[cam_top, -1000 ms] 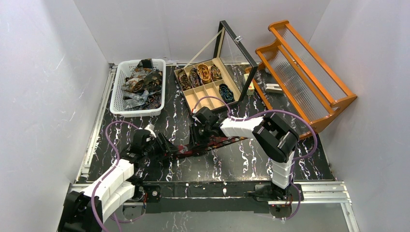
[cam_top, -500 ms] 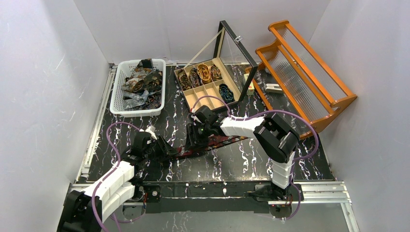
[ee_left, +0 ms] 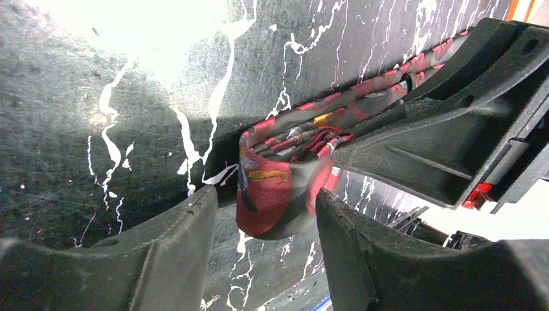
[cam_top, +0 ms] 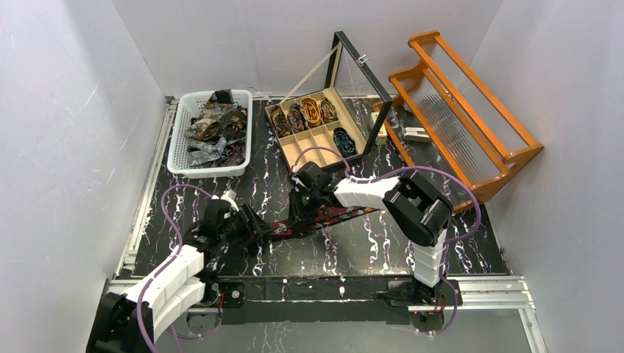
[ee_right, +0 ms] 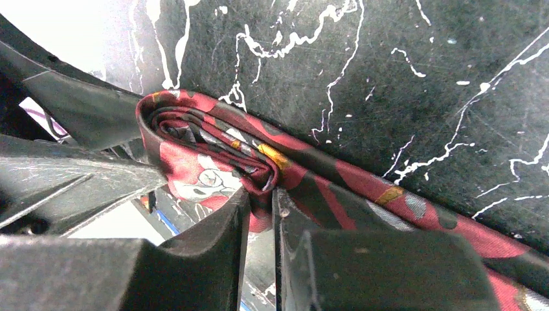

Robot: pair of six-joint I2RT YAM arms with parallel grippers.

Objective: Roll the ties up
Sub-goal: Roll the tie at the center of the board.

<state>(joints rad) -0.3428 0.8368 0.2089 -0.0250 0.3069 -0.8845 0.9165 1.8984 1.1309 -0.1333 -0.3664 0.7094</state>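
Observation:
A dark red patterned tie (cam_top: 346,213) lies on the black marbled table in front of the arms. Its left end is rolled into a small coil (ee_right: 207,155), and the flat strip (ee_right: 388,197) runs off to the right. My right gripper (ee_right: 262,193) is shut on the coil, pinching its layers; in the top view it (cam_top: 298,212) is at the tie's left part. My left gripper (ee_left: 265,194) is open and straddles the coil's end (ee_left: 278,181). Its right finger (ee_left: 388,259) is against the fabric and its left finger (ee_left: 162,253) stands apart. In the top view it (cam_top: 259,226) is just left of the coil.
A white basket (cam_top: 176,147) of loose ties stands at the back left. A wooden compartment box (cam_top: 305,154) with several rolled ties and a raised glass lid stands at the back middle. An orange wooden rack (cam_top: 471,118) stands at the right.
My left gripper has stayed in place near the coil. My right gripper has closed a little further with the tie in it.

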